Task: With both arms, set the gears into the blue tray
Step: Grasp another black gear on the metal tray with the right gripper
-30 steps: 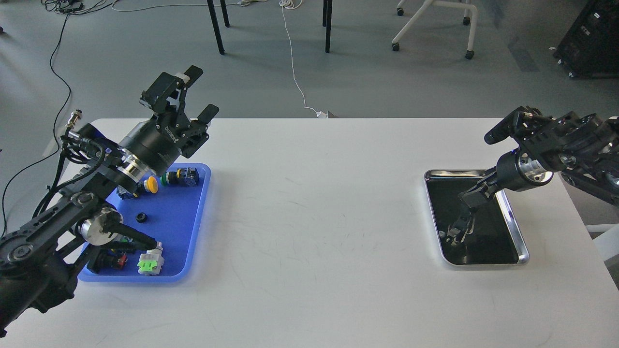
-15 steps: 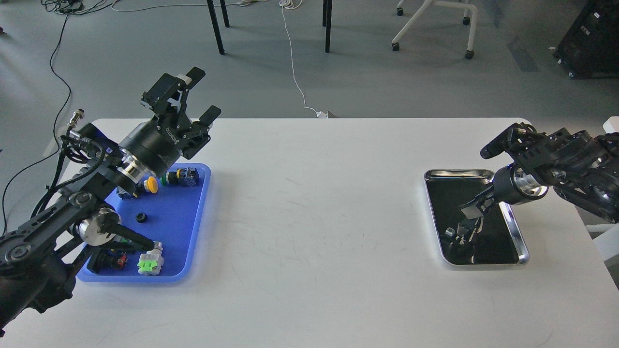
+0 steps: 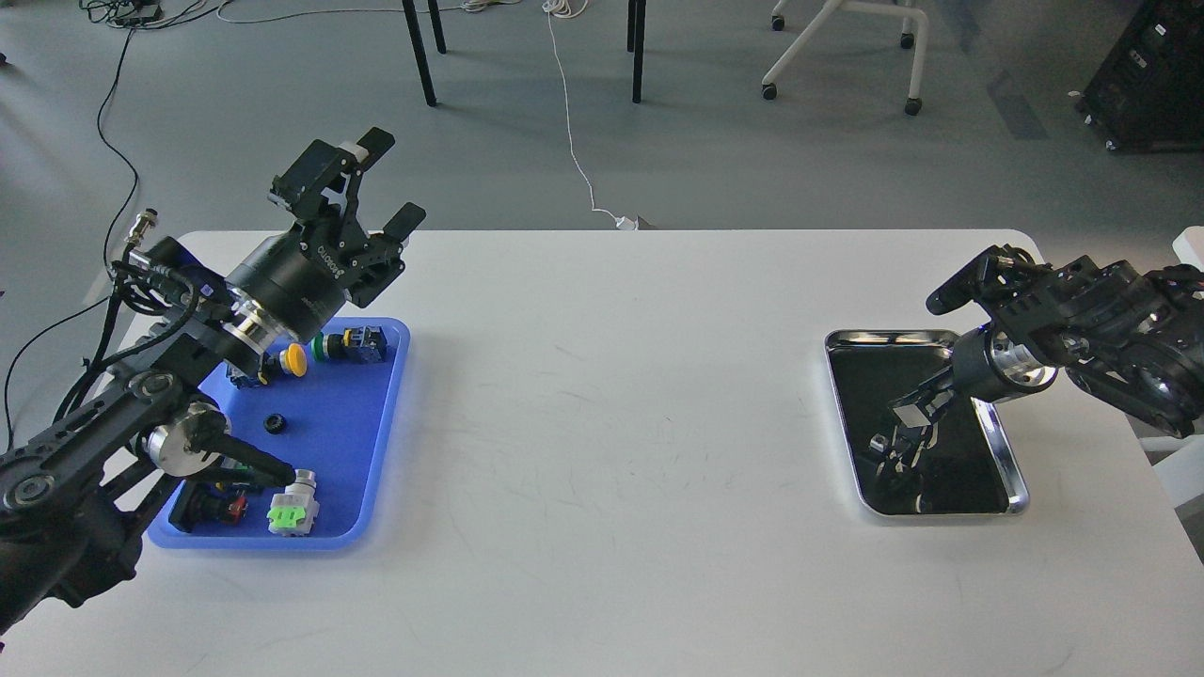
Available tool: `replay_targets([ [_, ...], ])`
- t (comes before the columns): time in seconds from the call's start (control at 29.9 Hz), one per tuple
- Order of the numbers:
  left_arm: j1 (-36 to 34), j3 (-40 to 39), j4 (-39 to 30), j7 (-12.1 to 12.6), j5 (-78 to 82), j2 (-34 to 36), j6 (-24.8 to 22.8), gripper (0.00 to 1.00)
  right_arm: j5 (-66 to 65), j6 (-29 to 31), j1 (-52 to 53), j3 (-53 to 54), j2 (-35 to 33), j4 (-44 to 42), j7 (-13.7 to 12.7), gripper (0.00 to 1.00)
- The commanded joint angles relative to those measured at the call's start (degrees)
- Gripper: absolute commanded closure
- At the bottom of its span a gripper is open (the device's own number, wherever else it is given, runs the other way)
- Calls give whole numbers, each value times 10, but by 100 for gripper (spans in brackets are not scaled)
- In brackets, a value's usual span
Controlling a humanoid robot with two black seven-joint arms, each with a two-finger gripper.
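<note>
The blue tray (image 3: pixel 350 442) lies at the table's left end. One gear (image 3: pixel 275 423), a tiny black ring, rests on its floor among push-button switches. My left gripper (image 3: pixel 392 180) is held high beyond the tray's far edge, tilted up, open and empty. At the right, my right gripper (image 3: pixel 910 412) points down into the silver-rimmed metal tray (image 3: pixel 1012 480). Its dark fingers blend with the tray's black inside and their reflection, so neither their state nor anything held can be made out.
Several push-button switches lie in the blue tray: a yellow one (image 3: pixel 294 358), a green and black one (image 3: pixel 353 343), a pale green one (image 3: pixel 293 512). My left forearm hangs over the tray's left half. Bare white tabletop (image 3: pixel 611 423) spans between the two trays.
My right arm has stayed about where it was, and its gripper has gone down a little further into the metal tray. The left arm held its place.
</note>
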Motion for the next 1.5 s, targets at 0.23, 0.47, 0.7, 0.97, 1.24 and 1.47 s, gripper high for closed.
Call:
replay_targets([
  [0.23, 0, -1, 0, 0, 0, 0, -4, 2, 2, 0, -10, 3, 1, -8, 0, 37],
  [0.47, 0, -1, 0, 0, -1, 3, -8, 2, 20, 0, -13, 3, 8, -8, 0, 51],
  [0.7, 0, -1, 0, 0, -1, 4, -8, 2, 21, 0, -13, 2, 8, -8, 0, 63],
  [0.97, -1, -1, 0, 0, -1, 4, -8, 2, 20, 3, -10, 1, 8, -6, 0, 76],
  [1.24, -2, -1, 0, 0, -1, 4, -8, 2, 21, 4, -5, 1, 7, -3, 0, 84],
  [1.47, -2, -2, 0, 0, -1, 4, -8, 2, 26, 4, 1, 3, 4, 0, 0, 84],
])
